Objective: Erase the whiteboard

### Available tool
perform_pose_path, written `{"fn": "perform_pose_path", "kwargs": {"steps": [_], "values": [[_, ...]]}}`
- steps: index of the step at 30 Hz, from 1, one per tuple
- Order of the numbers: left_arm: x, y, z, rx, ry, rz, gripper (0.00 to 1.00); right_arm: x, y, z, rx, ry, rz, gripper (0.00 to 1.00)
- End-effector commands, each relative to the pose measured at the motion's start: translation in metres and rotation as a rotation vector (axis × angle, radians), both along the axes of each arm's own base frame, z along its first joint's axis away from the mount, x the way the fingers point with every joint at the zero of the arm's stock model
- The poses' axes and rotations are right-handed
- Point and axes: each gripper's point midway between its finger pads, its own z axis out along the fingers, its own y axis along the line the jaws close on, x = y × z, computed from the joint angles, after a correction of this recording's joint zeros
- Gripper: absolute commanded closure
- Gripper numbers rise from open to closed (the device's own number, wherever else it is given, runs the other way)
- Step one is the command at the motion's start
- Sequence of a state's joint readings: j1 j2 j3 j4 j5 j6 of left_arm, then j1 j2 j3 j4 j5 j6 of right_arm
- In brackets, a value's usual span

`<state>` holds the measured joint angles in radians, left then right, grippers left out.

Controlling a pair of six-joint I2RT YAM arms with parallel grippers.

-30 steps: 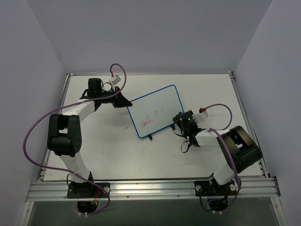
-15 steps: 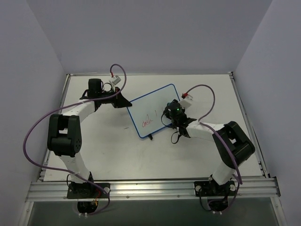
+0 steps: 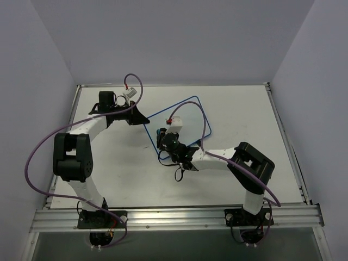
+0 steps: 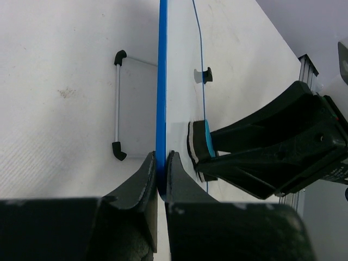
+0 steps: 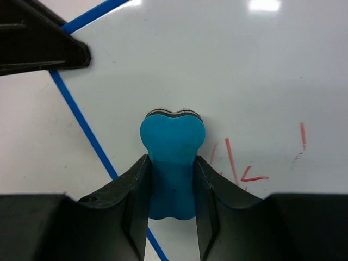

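The whiteboard (image 3: pixel 190 122) has a thin blue frame and sits at the middle of the table. My left gripper (image 3: pixel 145 120) is shut on the frame at the board's left corner; the left wrist view shows its jaws (image 4: pixel 161 157) clamped on the blue edge (image 4: pixel 162 81). My right gripper (image 3: pixel 165 140) is over the board's lower left part, shut on the blue bone-shaped eraser (image 5: pixel 173 136), whose head presses on the white surface. Red strokes (image 5: pixel 235 162) lie just right of the eraser. The eraser also shows in the left wrist view (image 4: pixel 201 142).
The board's wire stand with black feet (image 4: pixel 117 103) rests on the white table behind it. Purple cables (image 3: pixel 187 106) loop over the board and beside both arms. Grey walls close in the table; a metal rail (image 3: pixel 174 217) runs along the near edge.
My right gripper swept left with the eraser, from the board's right edge to its lower left part. It now covers the red word there. The left gripper kept its hold.
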<state>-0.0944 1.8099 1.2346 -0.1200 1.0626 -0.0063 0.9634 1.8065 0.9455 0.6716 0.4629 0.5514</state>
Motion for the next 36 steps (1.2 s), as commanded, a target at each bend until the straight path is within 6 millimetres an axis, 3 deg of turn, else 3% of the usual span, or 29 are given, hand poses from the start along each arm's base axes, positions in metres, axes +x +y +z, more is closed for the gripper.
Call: {"fn": "perform_pose_path", "kwargs": {"steps": [1, 10, 12, 15, 20, 23, 25, 28, 32, 36], "values": [[0.004, 0.021, 0.011, 0.093, -0.149, 0.022, 0.98, 0.02, -0.048, -0.017, -0.09, 0.009, -0.127, 1.0], [-0.001, 0.026, 0.002, 0.135, -0.133, 0.034, 0.98, 0.048, -0.145, -0.031, -0.118, 0.045, -0.323, 1.0], [-0.001, 0.026, 0.003, 0.134, -0.137, 0.031, 0.98, 0.048, -0.145, -0.028, -0.124, 0.036, -0.307, 1.0], [-0.001, 0.025, 0.001, 0.126, -0.133, 0.023, 0.98, 0.041, -0.11, -0.019, -0.117, 0.01, -0.19, 1.0], [-0.002, 0.022, 0.0, 0.119, -0.135, 0.006, 0.98, 0.0, -0.031, -0.003, -0.112, -0.064, 0.02, 1.0], [-0.002, 0.022, 0.001, 0.128, -0.138, 0.002, 0.98, -0.017, 0.002, -0.001, -0.126, -0.092, 0.13, 1.0], [-0.002, 0.022, 0.0, 0.136, -0.137, -0.002, 0.98, -0.019, 0.008, 0.0, -0.135, -0.1, 0.146, 1.0], [-0.003, 0.022, -0.003, 0.146, -0.131, -0.003, 0.98, -0.005, -0.002, -0.003, -0.16, -0.092, 0.117, 1.0], [-0.001, 0.022, -0.002, 0.158, -0.133, -0.008, 0.98, 0.021, -0.035, -0.003, -0.195, -0.072, 0.016, 1.0], [-0.002, 0.019, -0.007, 0.179, -0.119, -0.023, 0.98, 0.045, -0.102, -0.005, -0.228, -0.056, -0.225, 1.0]]}}
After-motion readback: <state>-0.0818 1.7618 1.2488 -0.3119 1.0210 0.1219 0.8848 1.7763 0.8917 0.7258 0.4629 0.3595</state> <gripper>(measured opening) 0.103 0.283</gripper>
